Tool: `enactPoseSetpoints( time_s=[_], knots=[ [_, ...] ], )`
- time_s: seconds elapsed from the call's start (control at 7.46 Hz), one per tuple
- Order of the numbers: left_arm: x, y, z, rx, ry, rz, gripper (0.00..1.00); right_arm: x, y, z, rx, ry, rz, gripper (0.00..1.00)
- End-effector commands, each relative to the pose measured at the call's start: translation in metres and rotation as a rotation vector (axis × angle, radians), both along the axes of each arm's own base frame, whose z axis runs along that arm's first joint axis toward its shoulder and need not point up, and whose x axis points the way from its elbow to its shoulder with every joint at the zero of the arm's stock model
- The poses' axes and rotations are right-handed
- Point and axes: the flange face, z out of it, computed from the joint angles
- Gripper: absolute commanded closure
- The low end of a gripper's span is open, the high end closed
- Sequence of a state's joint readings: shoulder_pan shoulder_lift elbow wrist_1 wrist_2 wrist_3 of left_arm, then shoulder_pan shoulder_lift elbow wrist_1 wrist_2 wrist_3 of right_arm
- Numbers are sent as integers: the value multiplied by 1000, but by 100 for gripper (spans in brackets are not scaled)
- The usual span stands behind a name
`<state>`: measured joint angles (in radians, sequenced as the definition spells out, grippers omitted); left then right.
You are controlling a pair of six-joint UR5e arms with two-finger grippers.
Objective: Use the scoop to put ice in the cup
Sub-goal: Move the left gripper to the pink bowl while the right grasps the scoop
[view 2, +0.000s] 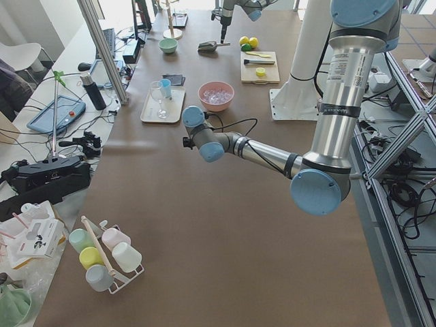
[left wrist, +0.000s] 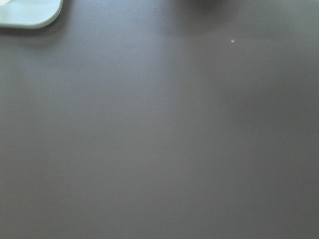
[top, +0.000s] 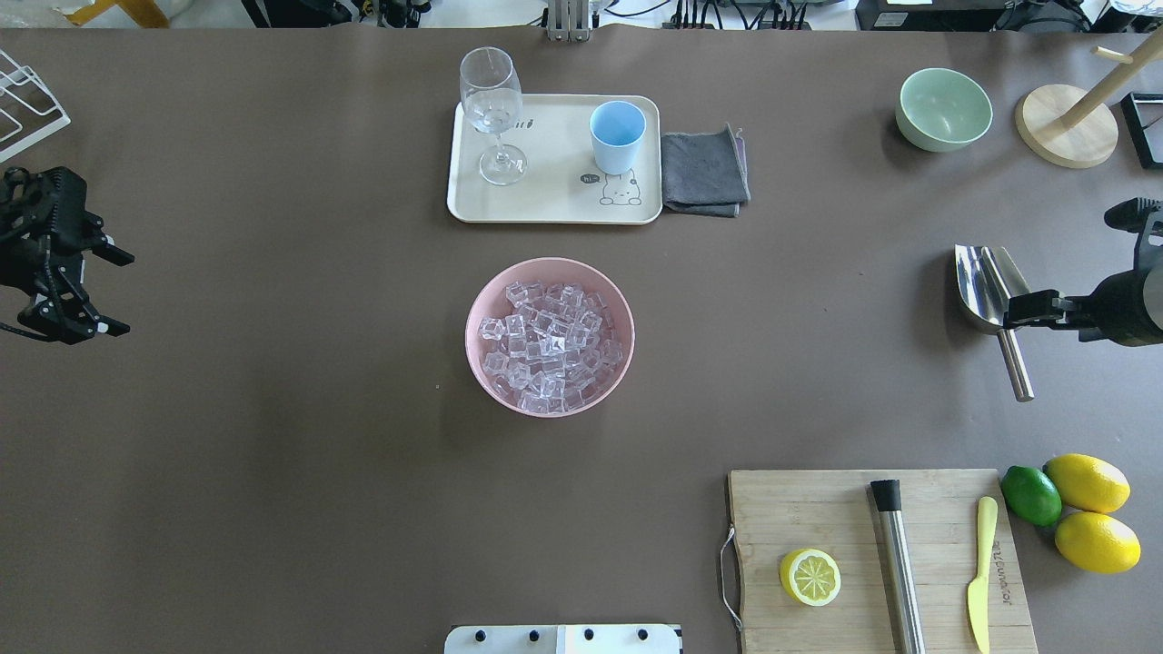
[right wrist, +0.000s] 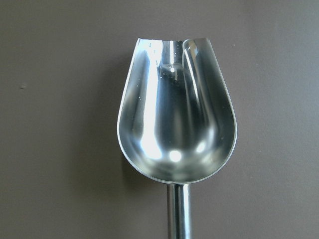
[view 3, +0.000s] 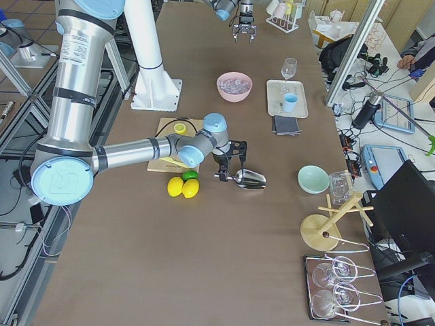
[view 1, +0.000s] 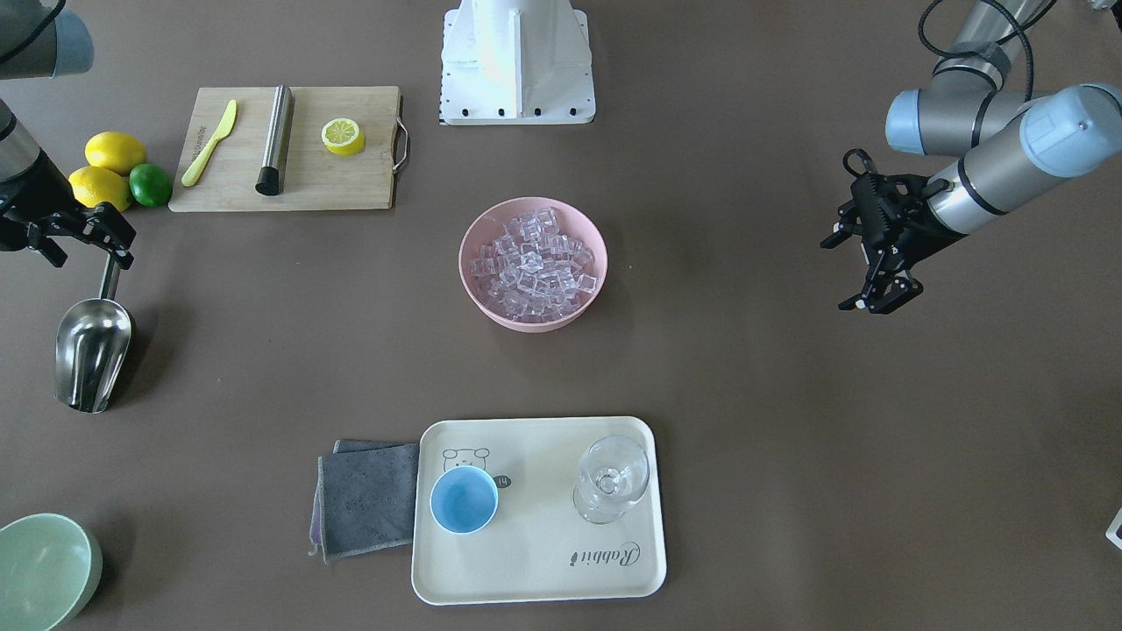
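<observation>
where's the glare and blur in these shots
Right wrist view: the shiny steel scoop throws bright glare spots in its trough, yet stays sharp. Left wrist view: soft, nearly featureless brown table, only a pale rounded corner at top left. Front-facing view: the white robot base is blown out.

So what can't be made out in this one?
- Grip of right tool on scoop handle: tool itself hides contact in overhead and front views; right wrist view cuts handle off.
- Left wrist view: blurred, only table and a pale rounded corner.
- Front view's corner cuts green bowl.
</observation>
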<state>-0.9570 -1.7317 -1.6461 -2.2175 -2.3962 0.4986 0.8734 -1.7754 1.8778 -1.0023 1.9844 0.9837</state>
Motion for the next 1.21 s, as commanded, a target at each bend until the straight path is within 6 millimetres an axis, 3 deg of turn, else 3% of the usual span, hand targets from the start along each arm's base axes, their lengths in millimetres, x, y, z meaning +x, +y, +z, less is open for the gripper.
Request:
enactPoseSetpoints(
  time_s=[0.0,0.27,0.4,0.54,0.67,0.8,0.94,1.07],
  knots=[
    [88,31,-44,211,63,37,1,-18,8,10,25,10,-32,10],
    [113,35,-37,254,82,39,1,-27,13,15,31,32,-40,21],
    [126,29,-48,264,91,43,1,-26,15,19,31,38,-48,29],
    [135,19,-66,263,105,20,1,-24,17,20,29,38,-51,46],
    [142,22,-68,159,111,-12,1,-25,17,19,26,33,-51,61],
    [165,36,-69,142,106,-17,1,-25,19,19,24,26,-49,71],
    [167,35,-72,144,107,-25,1,-24,21,20,26,22,-52,97],
    [167,34,-73,142,104,-27,1,-21,25,22,31,9,-56,100]
  ],
)
